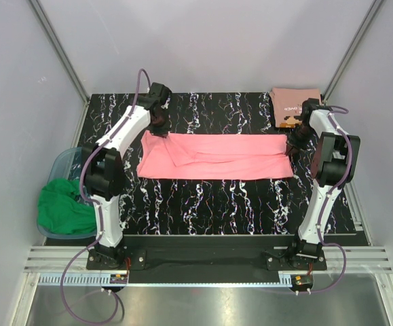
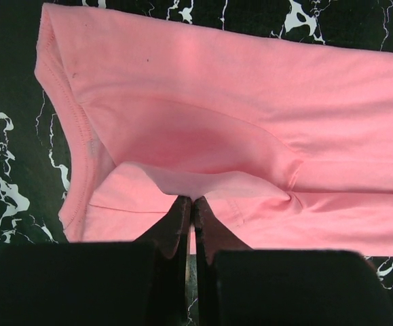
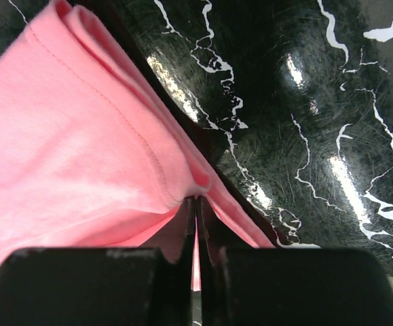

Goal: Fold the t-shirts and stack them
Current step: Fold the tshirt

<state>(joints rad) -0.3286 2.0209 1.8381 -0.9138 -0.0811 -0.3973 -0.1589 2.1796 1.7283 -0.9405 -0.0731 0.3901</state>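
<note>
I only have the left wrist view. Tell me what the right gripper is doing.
Observer: The right gripper is shut on an edge of the pink t-shirt, at its right end.
Operator: Now say what lies beyond that arm.
Observer: The salmon t-shirt lies folded at the far right corner of the table, apart from the pink one.
Operator: Report anything off to the left.
Observer: A green cloth sits in a blue bin beside the table's left edge.
</note>
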